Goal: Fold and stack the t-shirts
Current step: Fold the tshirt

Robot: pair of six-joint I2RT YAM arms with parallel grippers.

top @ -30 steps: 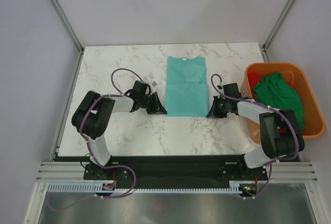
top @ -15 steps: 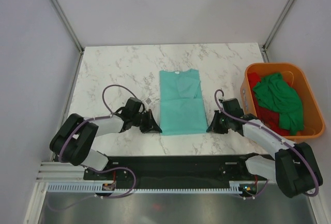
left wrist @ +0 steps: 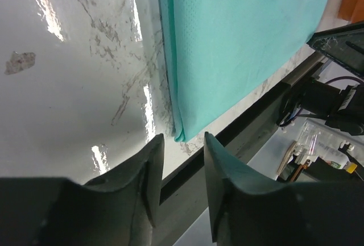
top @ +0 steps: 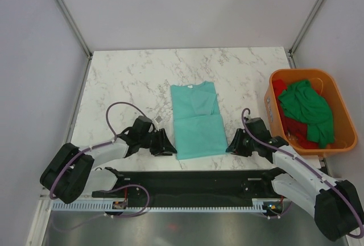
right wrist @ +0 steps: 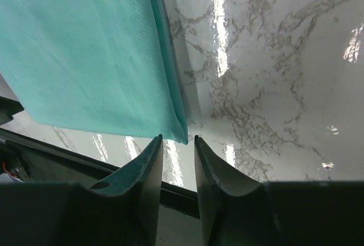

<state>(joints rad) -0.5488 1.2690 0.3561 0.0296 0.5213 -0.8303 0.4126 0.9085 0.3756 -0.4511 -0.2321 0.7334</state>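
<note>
A light teal t-shirt [top: 196, 121], folded into a long strip, lies flat on the marble table with its near hem close to the front edge. My left gripper [top: 170, 151] sits low at its near left corner. In the left wrist view the left gripper [left wrist: 183, 137] stands open, and the corner of the teal t-shirt [left wrist: 239, 41] just reaches its tips. My right gripper [top: 229, 148] is at the near right corner. The right gripper [right wrist: 177, 138] is open too, with the teal t-shirt [right wrist: 85, 58] ending right at its tips. A dark green t-shirt [top: 307, 107] and a red t-shirt [top: 296, 131] lie bunched in the tub.
An orange plastic tub [top: 341, 109] stands at the table's right edge, just beyond the right arm. The table's front edge and the black base rail [top: 193, 180] run just in front of both grippers. Bare marble [top: 125, 81] stretches left of the shirt and behind it.
Both grippers drew the teal t-shirt toward the near edge while shut on its near corners. Now both have opened and let the corners go.
</note>
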